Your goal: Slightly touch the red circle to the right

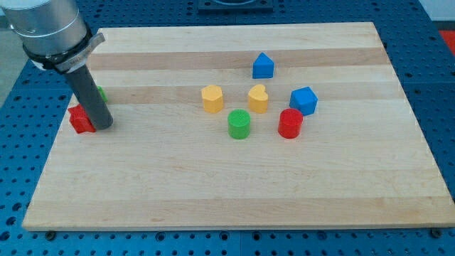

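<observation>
The red circle (pixel 290 123) is a short red cylinder right of the board's middle. It stands just below and left of a blue cube (pixel 304 100). My tip (pixel 102 126) is at the far left of the board, touching or just right of a second red block (pixel 80 119) whose shape is partly hidden by the rod. The tip is far to the left of the red circle.
A green cylinder (pixel 239 124) stands left of the red circle. A yellow hexagonal block (pixel 212 99) and a yellow heart (pixel 258 98) stand above it. A blue house-shaped block (pixel 263 66) is further up. A green block (pixel 100 93) peeks out behind the rod.
</observation>
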### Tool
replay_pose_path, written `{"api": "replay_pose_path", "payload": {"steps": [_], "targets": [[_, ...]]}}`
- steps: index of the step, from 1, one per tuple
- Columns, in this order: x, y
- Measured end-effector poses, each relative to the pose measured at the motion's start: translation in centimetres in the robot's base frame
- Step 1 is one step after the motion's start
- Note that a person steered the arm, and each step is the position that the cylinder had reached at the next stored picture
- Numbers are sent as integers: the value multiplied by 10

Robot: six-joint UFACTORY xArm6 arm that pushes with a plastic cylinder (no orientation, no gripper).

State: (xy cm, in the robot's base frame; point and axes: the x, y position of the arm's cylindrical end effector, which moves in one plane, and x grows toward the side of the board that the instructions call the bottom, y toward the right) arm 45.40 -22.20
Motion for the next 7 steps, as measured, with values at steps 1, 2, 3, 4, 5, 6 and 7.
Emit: {"api": "replay_pose_path", "payload": {"steps": [1, 2, 3, 4, 5, 6, 7], "targets": [[19, 37], [39, 79], [50, 124], [53, 170], [53, 221], [53, 273], [53, 313]]}}
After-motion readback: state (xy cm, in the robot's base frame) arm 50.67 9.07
